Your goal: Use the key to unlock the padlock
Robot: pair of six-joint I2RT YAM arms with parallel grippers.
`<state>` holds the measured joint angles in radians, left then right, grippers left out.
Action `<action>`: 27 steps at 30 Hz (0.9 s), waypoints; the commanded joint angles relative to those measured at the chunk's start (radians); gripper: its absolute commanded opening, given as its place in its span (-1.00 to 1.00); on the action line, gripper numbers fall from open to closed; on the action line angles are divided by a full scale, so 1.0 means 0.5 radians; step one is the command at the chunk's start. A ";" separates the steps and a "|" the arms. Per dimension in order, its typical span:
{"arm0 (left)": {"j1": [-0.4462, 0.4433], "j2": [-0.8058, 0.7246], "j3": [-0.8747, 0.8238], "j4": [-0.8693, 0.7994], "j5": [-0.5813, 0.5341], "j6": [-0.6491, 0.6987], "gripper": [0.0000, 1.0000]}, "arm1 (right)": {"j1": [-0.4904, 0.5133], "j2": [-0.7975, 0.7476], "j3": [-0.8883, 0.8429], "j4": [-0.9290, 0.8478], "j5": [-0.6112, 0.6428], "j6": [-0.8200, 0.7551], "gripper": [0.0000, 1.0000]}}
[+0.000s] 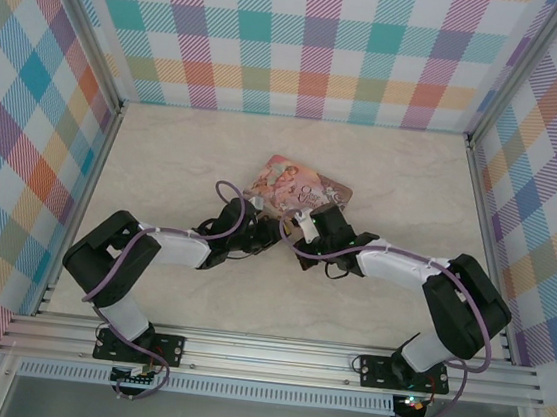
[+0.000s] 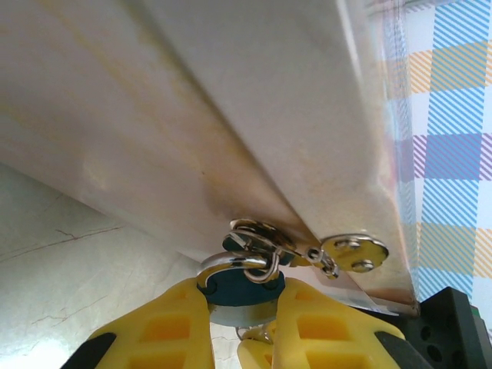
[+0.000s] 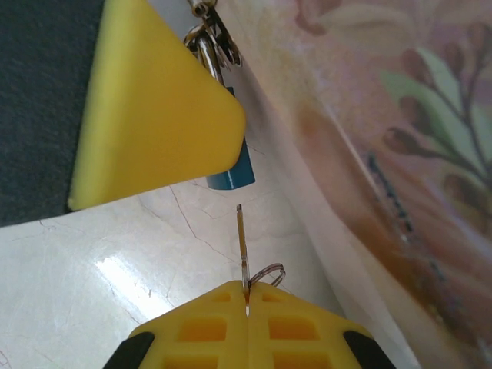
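Right against the pink tin (image 1: 296, 185) at mid-table, the left gripper (image 2: 242, 296) has its fingers clamped on the blue padlock (image 2: 231, 289), hooked to the tin's clasp (image 2: 350, 252); the right gripper (image 3: 247, 298) is pinched tight on the key (image 3: 242, 246), its blade pointing at the padlock's underside, tip just short of it.

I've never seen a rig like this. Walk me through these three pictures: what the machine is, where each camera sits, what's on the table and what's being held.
These are two robot arms bolted at the table's near edge, each ending in a two-finger gripper with yellow fingers. One camera looks down from above and behind them; the other two ride on the wrists. On the marbled table lies a pink pictured tin. The left gripper is closed on a tiny blue padlock, right by the tin's metal clasp. The right gripper pinches a slim key; its tip points at the padlock, with a gap between them, so it is not yet inserted.
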<state>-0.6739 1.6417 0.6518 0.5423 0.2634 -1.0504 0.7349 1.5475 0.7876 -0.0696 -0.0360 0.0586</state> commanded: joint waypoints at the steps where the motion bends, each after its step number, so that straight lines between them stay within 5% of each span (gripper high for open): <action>1: -0.048 -0.117 0.096 0.120 0.014 -0.044 -0.91 | 0.018 -0.059 0.000 -0.032 0.022 -0.020 -0.92; 27: -0.051 -0.065 0.086 0.125 0.025 -0.061 -0.93 | 0.058 -0.051 0.052 -0.136 0.131 -0.004 -0.91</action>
<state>-0.6868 1.6333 0.6777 0.5293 0.2676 -1.0817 0.7589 1.5047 0.7795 -0.1173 0.0193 0.0658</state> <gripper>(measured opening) 0.180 0.049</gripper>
